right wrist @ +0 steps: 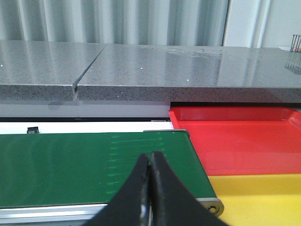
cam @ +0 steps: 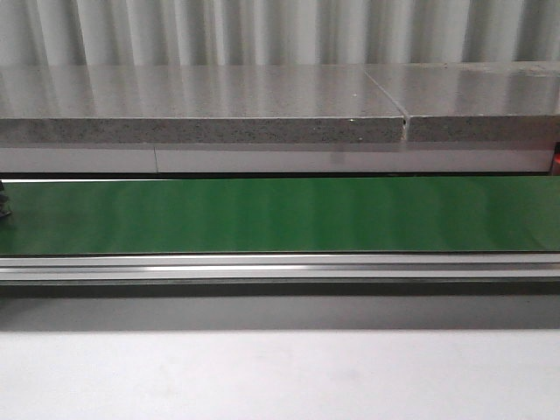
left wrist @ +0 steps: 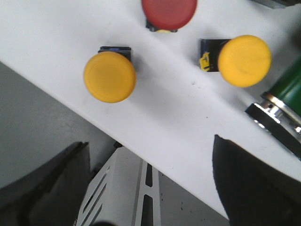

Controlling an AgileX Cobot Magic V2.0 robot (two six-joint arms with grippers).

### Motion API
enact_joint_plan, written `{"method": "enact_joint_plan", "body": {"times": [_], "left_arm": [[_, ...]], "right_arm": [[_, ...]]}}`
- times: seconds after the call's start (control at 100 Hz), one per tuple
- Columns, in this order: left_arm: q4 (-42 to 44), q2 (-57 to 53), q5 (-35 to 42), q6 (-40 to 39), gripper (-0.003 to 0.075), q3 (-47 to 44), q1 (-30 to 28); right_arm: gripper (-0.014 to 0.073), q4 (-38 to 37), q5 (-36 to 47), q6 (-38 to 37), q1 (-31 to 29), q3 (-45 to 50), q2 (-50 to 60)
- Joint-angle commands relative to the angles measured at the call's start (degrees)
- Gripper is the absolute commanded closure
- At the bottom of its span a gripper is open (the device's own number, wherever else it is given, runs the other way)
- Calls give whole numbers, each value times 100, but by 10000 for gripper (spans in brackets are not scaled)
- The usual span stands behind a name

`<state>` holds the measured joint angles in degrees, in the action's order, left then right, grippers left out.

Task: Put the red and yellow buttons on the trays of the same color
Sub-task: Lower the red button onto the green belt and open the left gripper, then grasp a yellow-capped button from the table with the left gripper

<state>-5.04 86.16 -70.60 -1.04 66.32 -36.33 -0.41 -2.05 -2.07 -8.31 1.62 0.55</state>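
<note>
Yellow buttons [left wrist: 109,76] [left wrist: 244,60] and a red button [left wrist: 169,12] sit on white table [left wrist: 56,33] near green belt [cam: 280,214]. Left gripper [left wrist: 150,183] is spread above them, holding nothing; right gripper [right wrist: 151,188] pressed together, empty, w/ red tray [right wrist: 240,136] and yellow tray [right wrist: 258,195] beside belt. Risk: buttons stand close, so a finger may knock a neighbour.

We looked down on a white tabletop [left wrist: 56,33] carrying two round yellow plastic buttons [left wrist: 109,76] [left wrist: 244,60] and one round red plastic button [left wrist: 169,12], all apart; our left gripper's black fingers [left wrist: 249,183] stood wide apart, holding nothing, beside a green belt end [left wrist: 288,87]
</note>
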Motion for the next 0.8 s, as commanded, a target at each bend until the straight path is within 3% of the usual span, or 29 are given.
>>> {"method": "enact_joint_plan", "body": {"times": [0.0, 0.18, 0.79], "left_arm": [[-28, -229, -200, -78, 195, 62, -179], [-18, -20, -200, -78, 195, 62, -457], [40, 1038, 788, -87, 195, 74, -458]], "right_arm": [[650, 5, 469, 1, -33, -30, 93], [650, 5, 469, 1, -33, -30, 93], [650, 5, 469, 1, -33, -30, 93]]}}
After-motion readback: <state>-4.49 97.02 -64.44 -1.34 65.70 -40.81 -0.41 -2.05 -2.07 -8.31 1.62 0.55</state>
